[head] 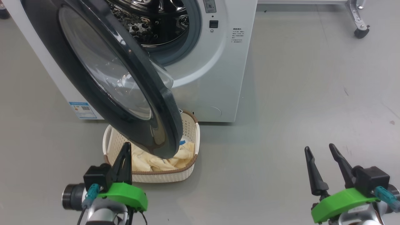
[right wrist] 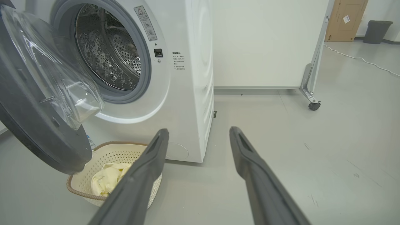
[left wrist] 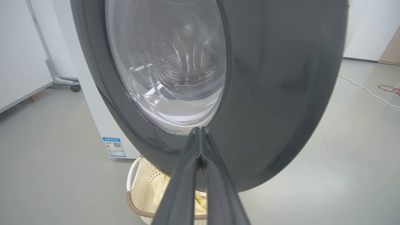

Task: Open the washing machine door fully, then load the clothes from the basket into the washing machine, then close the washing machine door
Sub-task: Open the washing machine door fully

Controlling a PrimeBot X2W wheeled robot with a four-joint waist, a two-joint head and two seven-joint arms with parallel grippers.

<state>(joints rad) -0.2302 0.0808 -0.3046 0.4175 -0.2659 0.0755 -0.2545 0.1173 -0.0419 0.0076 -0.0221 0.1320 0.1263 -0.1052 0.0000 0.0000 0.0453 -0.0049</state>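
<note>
At the near edge of the floor, the left fingers (head: 126, 150) are pressed together with nothing between them. They point up at the outer face of the door (head: 106, 75). In the left wrist view their tips (left wrist: 200, 134) lie against the black rim just below the glass; contact cannot be confirmed. The right fingers (head: 312, 168) stand wide apart and empty, well to the right over bare floor (head: 297, 93).

Just beyond the left fingers sits the basket (head: 162, 176), on the floor directly before the washer (head: 215, 78). The clothes (head: 156, 163) lie inside it, untouched.

The door hangs partly open, hinged on the left. Its free edge overhangs the basket and hides part of the clothes. Behind it the drum (head: 150, 22) appears empty as far as it is visible.

Assessment: the first step, opening the door fully, is in hand and incomplete. Loading cannot sensibly begin while the door covers the basket.

Requirement for the next move: the left fingers face the door's outer side, where a push would close it. They should pass round the free edge to the inner side, then sweep the door leftward to its stop, keeping clear of the basket rim.
</note>
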